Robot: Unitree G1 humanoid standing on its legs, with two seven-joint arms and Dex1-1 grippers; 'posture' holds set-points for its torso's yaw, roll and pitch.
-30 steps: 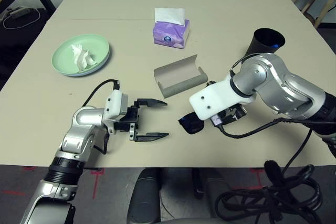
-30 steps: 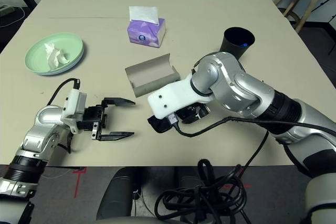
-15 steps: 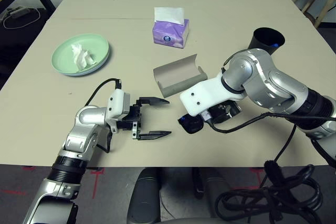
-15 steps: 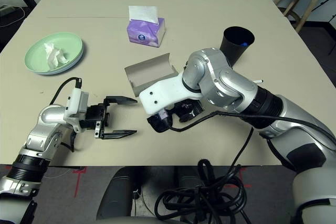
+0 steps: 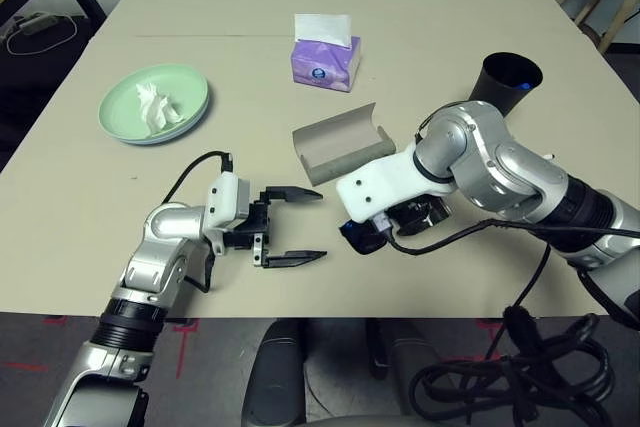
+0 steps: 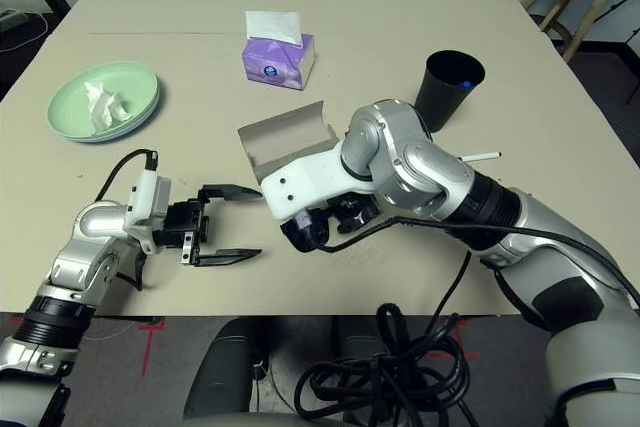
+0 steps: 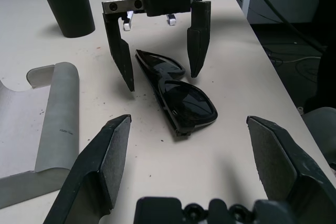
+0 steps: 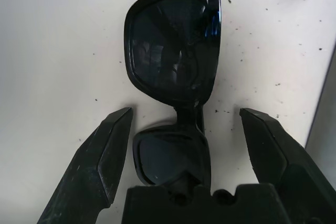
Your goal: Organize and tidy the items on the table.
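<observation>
Black sunglasses [image 5: 361, 236] lie folded on the beige table [image 5: 240, 7] near its front edge. My right gripper [image 8: 185, 111] hangs open over them, one finger on each side, not touching; it also shows in the left wrist view [image 7: 161, 77]. My left gripper [image 5: 320, 224] stands open just left of the sunglasses [image 7: 176, 95], pointing at them. The grey glasses case [image 5: 340, 142] lies open behind them. A crumpled white tissue [image 5: 153, 108] sits in the mint-green plate [image 5: 190, 93] at the far left. A bluish rim shows under that plate; I cannot tell if it is the light blue plate.
A purple tissue box [image 5: 326, 59] stands at the back centre and a black cup [image 5: 511, 80] at the right. A thin white stick [image 6: 478, 156] lies by my right arm. The table's front edge runs close below both grippers.
My right forearm has swung left, bringing its white wrist mount further over the sunglasses. The left gripper has crept slightly right toward them. The sunglasses have stayed in place.
</observation>
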